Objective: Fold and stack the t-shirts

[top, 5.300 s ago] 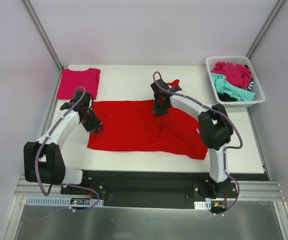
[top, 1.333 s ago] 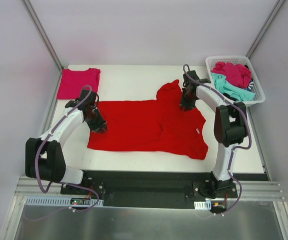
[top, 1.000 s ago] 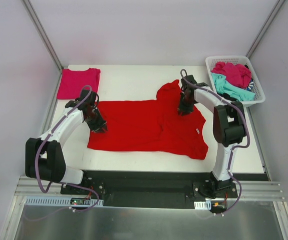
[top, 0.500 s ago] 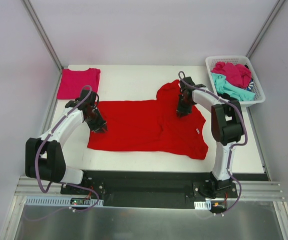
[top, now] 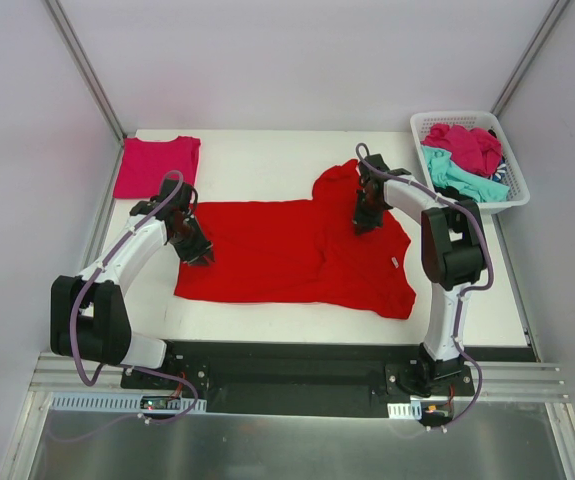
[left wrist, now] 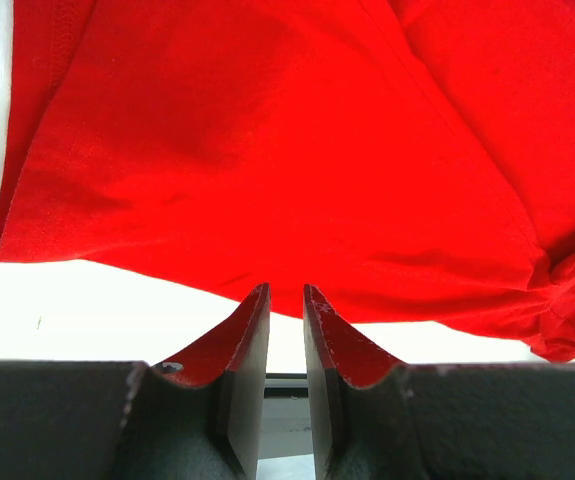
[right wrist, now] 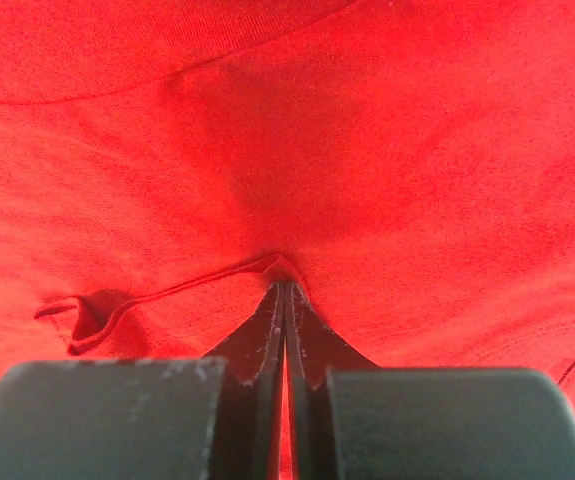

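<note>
the red t-shirt (top: 287, 255) is spread across the table (top: 267, 160). a raised fold at its far right is pinched in the closed right gripper (right wrist: 285, 288). the left gripper (left wrist: 285, 292) hovers above its left edge, jaws narrowly parted, seemingly clamping nothing.

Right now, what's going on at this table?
One claw is on a red t-shirt spread on the table. The right claw is shut on its cloth at the far right side. The left claw hovers above its left edge, jaws nearly together; it grips nothing. A folded pink t-shirt lies far left; more shirts fill the white basket.
</note>
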Robot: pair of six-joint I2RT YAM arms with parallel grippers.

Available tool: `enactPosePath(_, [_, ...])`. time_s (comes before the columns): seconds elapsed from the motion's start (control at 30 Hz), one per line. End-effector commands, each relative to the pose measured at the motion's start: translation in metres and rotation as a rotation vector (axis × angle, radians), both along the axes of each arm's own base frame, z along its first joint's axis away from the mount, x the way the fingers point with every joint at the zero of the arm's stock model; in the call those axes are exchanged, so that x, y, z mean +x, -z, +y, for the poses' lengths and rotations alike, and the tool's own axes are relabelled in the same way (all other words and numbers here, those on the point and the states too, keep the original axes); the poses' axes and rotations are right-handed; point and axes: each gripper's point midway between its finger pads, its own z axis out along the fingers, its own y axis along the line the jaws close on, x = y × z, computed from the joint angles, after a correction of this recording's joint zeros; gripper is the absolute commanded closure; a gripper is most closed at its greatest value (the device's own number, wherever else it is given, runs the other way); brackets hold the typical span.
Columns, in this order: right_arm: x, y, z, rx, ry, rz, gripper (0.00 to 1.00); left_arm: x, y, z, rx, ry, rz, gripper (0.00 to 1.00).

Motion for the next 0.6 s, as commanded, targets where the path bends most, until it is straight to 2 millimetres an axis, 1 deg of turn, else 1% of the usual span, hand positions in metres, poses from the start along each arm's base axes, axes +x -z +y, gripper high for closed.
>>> enactPosePath(0.0, [-0.006,0.013,0.001,-0.006,-0.009,0.028,0.99,-0.002,-0.003,-0.002,0.011,0.012,0.005,0.80])
enactPosePath(0.1, [-0.006,0.002,-0.001,-0.005,-0.008,0.011,0.99,-0.002,-0.003,-0.002,0.008,0.011,0.004,0.80])
enactPosePath(0.13, [-0.003,-0.009,0.000,-0.003,-0.013,-0.017,0.99,-0.002,-0.004,-0.003,0.007,0.011,0.004,0.80])
enactPosePath(0.23, [-0.002,-0.020,-0.004,-0.007,-0.018,-0.032,0.99,-0.001,-0.005,-0.003,0.003,0.011,-0.001,0.80])
enactPosePath(0.27, [-0.003,-0.019,-0.005,-0.008,-0.019,-0.029,0.98,-0.002,-0.005,-0.003,0.002,0.011,0.001,0.80])
enactPosePath(0.3, [-0.003,-0.019,-0.006,-0.009,-0.018,-0.027,0.93,-0.001,-0.005,-0.004,0.001,0.010,0.000,0.80])
enactPosePath(0.37, [-0.007,-0.016,-0.007,-0.012,-0.016,-0.019,0.90,-0.002,-0.005,-0.004,0.003,0.011,0.001,0.80])
enactPosePath(0.4, [-0.006,-0.016,-0.008,-0.010,-0.013,-0.022,0.84,-0.002,-0.006,-0.004,0.002,0.011,-0.002,0.80])
enactPosePath(0.47, [-0.009,-0.015,-0.007,-0.003,-0.015,-0.020,0.80,-0.002,-0.005,-0.004,0.001,0.013,0.000,0.80])
enactPosePath(0.5, [-0.008,-0.017,-0.005,0.007,-0.021,-0.029,0.75,-0.001,-0.005,-0.004,0.001,0.013,0.000,0.80])
enactPosePath(0.57, [-0.009,-0.018,-0.006,0.006,-0.026,-0.035,0.71,-0.001,-0.006,-0.004,0.001,0.014,-0.002,0.80])
